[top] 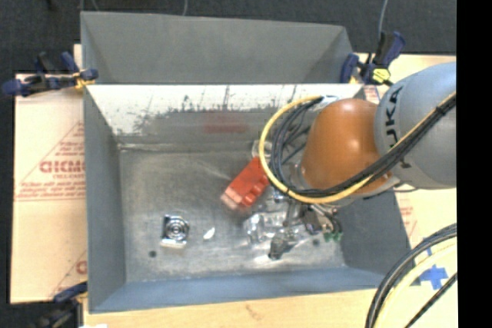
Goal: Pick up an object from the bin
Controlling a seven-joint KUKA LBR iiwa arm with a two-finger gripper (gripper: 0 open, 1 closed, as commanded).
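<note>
While the gripper [278, 236] hangs low in the bin [100, 188] just beside the red block [246, 185] right of centre, and we cannot tell whether it is apart or together, we judge it may nudge the block aside and close on nothing.

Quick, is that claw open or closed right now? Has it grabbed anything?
Gripper: cannot be told, open or closed. It sits low in the bin beside the red block, and I see nothing clearly in its grasp.
</note>
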